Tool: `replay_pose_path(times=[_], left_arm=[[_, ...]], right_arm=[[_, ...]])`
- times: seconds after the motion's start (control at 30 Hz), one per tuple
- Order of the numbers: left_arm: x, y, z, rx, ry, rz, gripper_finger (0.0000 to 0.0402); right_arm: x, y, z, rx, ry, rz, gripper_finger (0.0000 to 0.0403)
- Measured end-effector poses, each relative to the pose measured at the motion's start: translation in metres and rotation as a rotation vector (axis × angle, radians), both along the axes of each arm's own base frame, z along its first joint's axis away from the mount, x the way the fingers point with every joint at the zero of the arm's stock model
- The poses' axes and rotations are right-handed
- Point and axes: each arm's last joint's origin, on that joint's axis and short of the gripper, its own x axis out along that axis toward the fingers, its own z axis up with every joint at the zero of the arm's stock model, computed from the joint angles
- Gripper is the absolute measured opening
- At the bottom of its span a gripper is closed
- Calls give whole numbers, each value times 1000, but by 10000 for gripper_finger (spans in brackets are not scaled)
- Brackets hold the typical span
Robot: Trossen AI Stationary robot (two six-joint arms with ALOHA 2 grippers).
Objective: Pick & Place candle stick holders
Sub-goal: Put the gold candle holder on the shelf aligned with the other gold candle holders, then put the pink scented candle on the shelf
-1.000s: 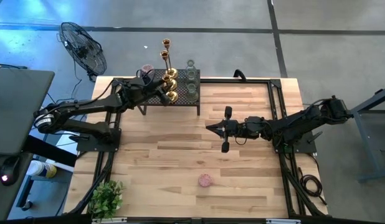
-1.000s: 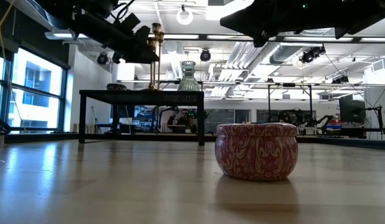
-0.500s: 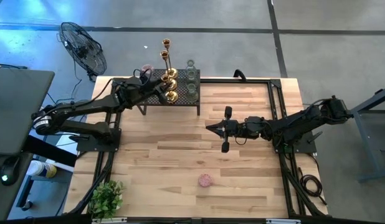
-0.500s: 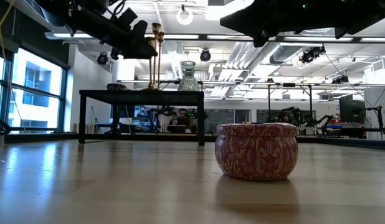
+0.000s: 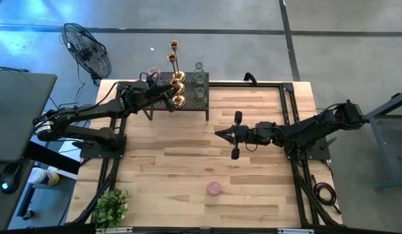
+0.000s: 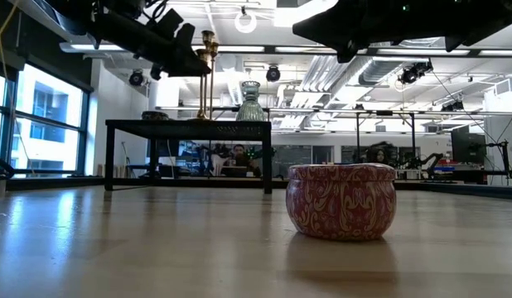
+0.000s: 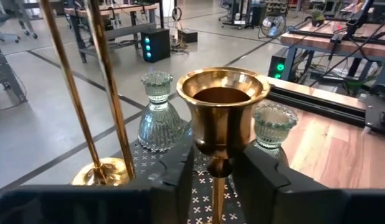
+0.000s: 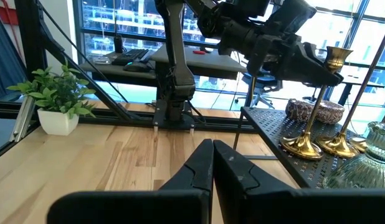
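Jaws of my left gripper (image 7: pixel 212 177) are closing around the stem of a gold candlestick (image 7: pixel 222 115); my right gripper (image 8: pixel 212 163) has its fingers pressed together on nothing.

From above I see the left gripper (image 5: pixel 167 99) reaching over the black mesh rack (image 5: pixel 163 104) at the table's far edge, among the gold holders (image 5: pixel 177 91). Its wrist camera shows the gold cup just above the fingers, two tall slim gold stems (image 7: pixel 93 93) beside it on the rack, and two pale-green glass holders (image 7: pixel 156 112) behind. A pink holder (image 5: pixel 153 73) sits at the rack's far left. My right gripper (image 5: pixel 226 134) hovers over the middle of the table (image 5: pixel 253 195), well apart from the rack. A pink patterned round holder (image 6: pixel 341 199) rests alone on the near part of the table, and a leafy plant (image 5: pixel 111 207) stands at the near left corner.
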Motion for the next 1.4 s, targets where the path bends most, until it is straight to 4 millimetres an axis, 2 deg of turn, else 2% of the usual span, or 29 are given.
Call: replay_pose_path(times=[0.27, 0.8, 0.9, 1.2, 1.4], left_arm=[[0, 0, 0, -1, 0, -10, 53], [0, 0, 0, -6, -4, -6, 50], [0, 0, 0, -18, -13, -4, 69], [0, 0, 0, -18, -11, -4, 166], [-14, -7, 9, 15, 11, -9, 199]], right_arm=[[0, 0, 0, 0, 0, 0, 2], [0, 0, 0, 0, 0, 0, 2], [0, 0, 0, 0, 0, 1, 1], [0, 0, 0, -1, 4, 1, 2], [0, 0, -1, -1, 7, 0, 1]])
